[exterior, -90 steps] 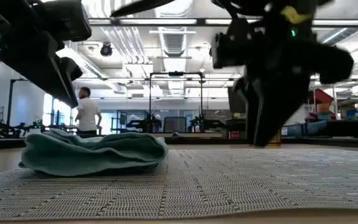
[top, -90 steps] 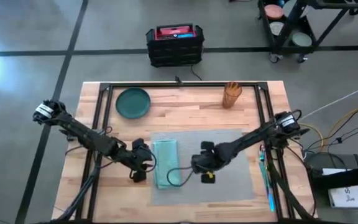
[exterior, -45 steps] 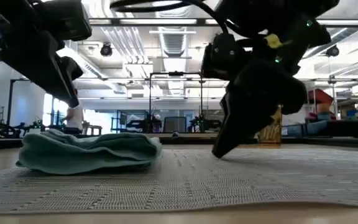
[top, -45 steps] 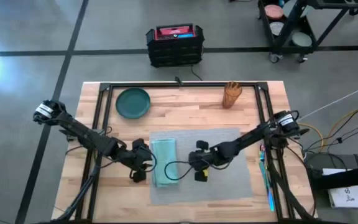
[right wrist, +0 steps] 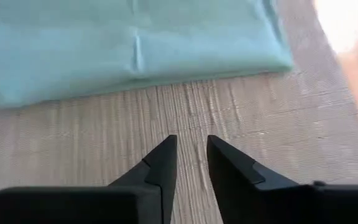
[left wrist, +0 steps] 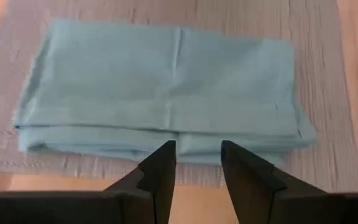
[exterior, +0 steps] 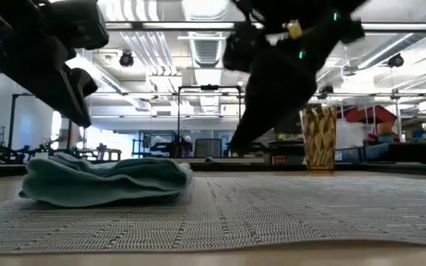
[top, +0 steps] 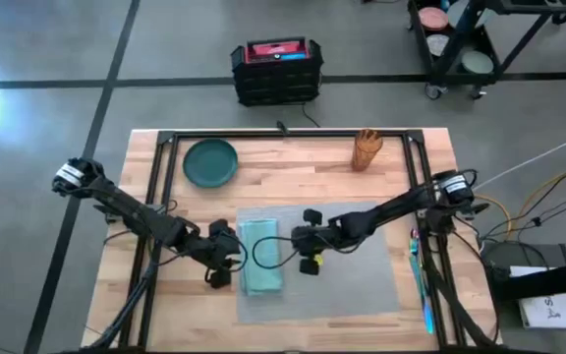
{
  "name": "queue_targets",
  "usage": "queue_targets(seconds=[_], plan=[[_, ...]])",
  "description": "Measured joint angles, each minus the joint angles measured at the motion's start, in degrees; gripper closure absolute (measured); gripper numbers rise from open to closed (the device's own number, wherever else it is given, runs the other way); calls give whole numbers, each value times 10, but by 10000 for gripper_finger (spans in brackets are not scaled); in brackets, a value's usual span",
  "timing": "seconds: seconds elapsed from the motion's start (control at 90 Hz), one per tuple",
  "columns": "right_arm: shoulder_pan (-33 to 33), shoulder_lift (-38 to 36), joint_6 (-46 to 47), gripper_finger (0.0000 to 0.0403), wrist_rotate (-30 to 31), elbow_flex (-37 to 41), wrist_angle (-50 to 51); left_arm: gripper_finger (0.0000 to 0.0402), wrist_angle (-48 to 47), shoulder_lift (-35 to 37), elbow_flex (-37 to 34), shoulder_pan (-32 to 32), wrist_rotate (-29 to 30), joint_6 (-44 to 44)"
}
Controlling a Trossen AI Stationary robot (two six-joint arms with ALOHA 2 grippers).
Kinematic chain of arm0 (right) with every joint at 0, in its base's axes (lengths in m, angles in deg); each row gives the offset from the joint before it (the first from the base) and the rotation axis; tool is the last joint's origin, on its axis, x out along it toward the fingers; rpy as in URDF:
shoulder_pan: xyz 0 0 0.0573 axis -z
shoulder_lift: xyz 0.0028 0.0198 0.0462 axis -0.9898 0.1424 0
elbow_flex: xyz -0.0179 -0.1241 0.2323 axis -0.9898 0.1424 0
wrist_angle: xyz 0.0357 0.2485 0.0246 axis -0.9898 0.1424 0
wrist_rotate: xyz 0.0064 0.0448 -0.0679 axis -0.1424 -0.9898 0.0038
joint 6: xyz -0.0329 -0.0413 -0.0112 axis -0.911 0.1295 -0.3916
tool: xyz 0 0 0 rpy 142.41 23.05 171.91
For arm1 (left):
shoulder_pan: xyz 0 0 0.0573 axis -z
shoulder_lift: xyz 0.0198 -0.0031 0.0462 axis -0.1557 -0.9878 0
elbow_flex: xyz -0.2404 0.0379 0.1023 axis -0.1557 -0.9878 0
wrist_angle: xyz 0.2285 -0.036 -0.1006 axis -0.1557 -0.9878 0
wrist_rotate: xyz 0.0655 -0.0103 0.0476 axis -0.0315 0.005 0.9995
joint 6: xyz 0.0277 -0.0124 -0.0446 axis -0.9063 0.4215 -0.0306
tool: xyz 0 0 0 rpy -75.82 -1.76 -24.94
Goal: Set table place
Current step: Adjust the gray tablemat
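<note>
From above, the grey placemat (top: 347,261) is seen near the table's (top: 293,172) front edge, a folded teal napkin (top: 260,256) along its left edge. The left gripper (top: 222,258) is held beside the napkin, the right gripper (top: 303,239) over the placemat. In the wrist views, both grippers' fingers are shown narrowly parted, nothing held.

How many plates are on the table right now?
1: the dark green plate sits on bare wood at the table's far left, apart from the grey placemat. Nothing seems hidden.
</note>
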Motion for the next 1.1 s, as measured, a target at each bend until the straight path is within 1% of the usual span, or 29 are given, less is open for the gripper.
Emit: queue_targets(seconds=[0.056,0.1,0.178,0.278,0.378,0.489,0.589,0.7,0.811,0.889,1.0,1.1], plan=[[-2,-7,1,342,-1,-11,66,286,-2,0,0,2,1,1],[-4,-11,9,347,0,-16,96,286,-3,0,-1,3,1,1],[-11,-24,25,355,0,-11,118,286,0,0,-7,4,3,1],[-25,-34,55,363,-2,14,122,286,8,0,-28,5,5,10],[-43,-35,80,369,-1,38,125,286,36,0,-56,6,5,18],[-58,-33,94,374,-1,58,100,286,75,-1,-87,6,6,19],[-64,-29,106,375,-1,74,85,286,101,-1,-108,6,19,19],[-67,-27,107,374,-1,85,38,286,144,-1,-136,6,26,19],[-66,-15,104,376,-1,101,-25,286,213,-5,-165,6,28,16],[-65,-5,103,379,0,103,-41,286,252,-10,-176,6,31,8],[-65,22,103,379,8,97,-77,286,256,-23,-178,6,31,4],[-65,41,103,379,12,86,-80,286,253,-33,-178,6,31,2]])
